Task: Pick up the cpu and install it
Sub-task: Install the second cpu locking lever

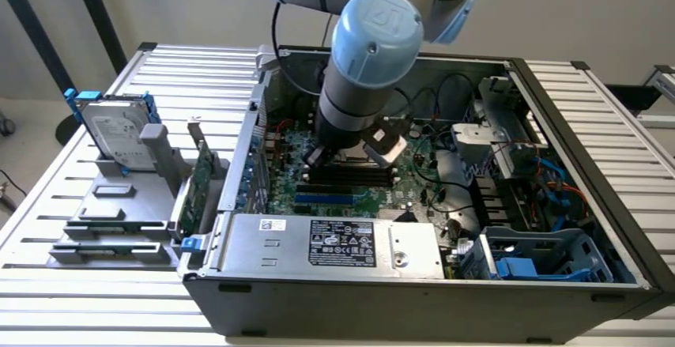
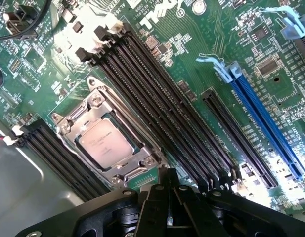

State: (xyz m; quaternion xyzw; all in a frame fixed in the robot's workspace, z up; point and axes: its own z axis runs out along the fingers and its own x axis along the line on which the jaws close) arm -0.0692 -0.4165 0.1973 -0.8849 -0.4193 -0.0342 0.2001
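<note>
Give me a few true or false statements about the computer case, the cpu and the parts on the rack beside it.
1. The cpu sits in its socket on the motherboard. True.
2. The gripper holds the cpu. False: it is shut and holds nothing.
3. The hard drive stands outside the case, at the exterior view's left. True.
4. The long slot is red. False: it is blue.

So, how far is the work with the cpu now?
Done, it seems: the cpu already lies in its socket on the green board, inside the metal frame. In hand: nothing; the gripper is shut and empty, just above the board beside the socket, and the arm reaches down into the open computer case. Left: I cannot tell whether the frame is locked down.
</note>
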